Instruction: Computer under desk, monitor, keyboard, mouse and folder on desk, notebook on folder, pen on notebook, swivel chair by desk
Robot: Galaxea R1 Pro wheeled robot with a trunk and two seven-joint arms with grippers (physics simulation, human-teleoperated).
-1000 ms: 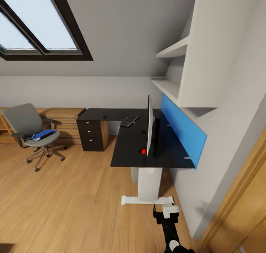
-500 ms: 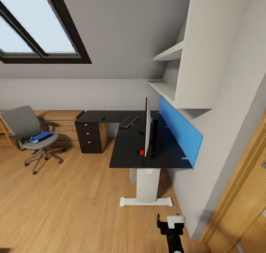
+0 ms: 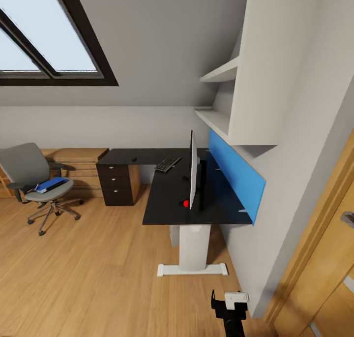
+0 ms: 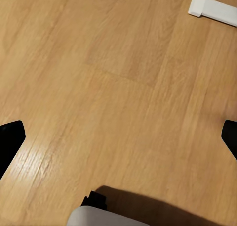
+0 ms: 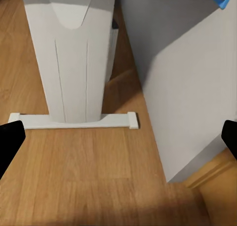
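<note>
Whole head view has shifted, so cam/base turned slightly right, still en route; folder (image 3: pixel 50 184) on swivel chair (image 3: pixel 30 176) at left edge, desk (image 3: pixel 167 189) centre; right gripper (image 3: pixel 229 300) bottom centre, left gripper (image 4: pixel 118 137): both fingers wide, empty.

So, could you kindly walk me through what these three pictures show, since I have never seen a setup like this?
These are simulator renders from a wheeled robot with two arms.

The large picture comes from the camera on its head. It looks across a bedroom at the desk, which carries the monitor, seen edge-on, and the keyboard. A small red object lies by the monitor. Off to the left stands the swivel chair with the folder on its seat. At the bottom edge is the right gripper.

The other two pictures come from cameras on the wrists. The left one looks down at the wooden floor. The right one faces the desk's white leg. In each, the dark fingertips sit at opposite edges, so both grippers are open and hold nothing.
</note>
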